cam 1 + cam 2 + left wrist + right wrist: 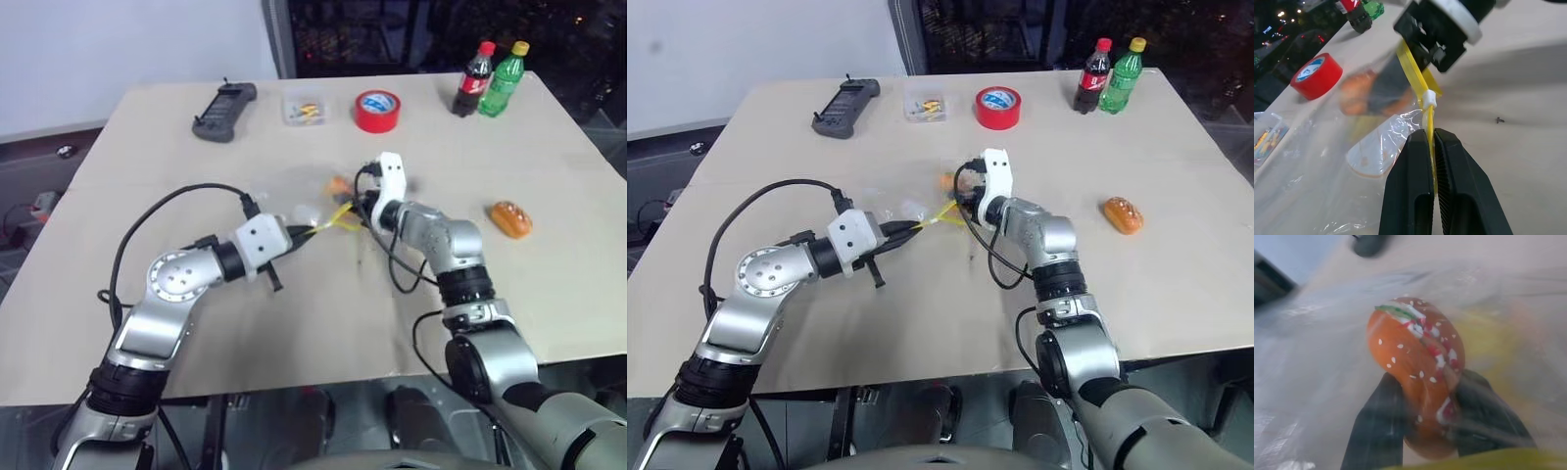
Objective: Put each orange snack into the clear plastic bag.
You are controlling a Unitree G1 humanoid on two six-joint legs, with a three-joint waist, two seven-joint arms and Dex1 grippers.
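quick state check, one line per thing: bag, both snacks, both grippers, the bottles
clear plastic bag: held up by its yellow seal strip
left gripper: shut on the seal strip
right gripper: shut on one orange snack, poked into the bag
held orange snack: gripped, inside the bag mouth
second orange snack: lying loose on the table
bottles: upright, capped
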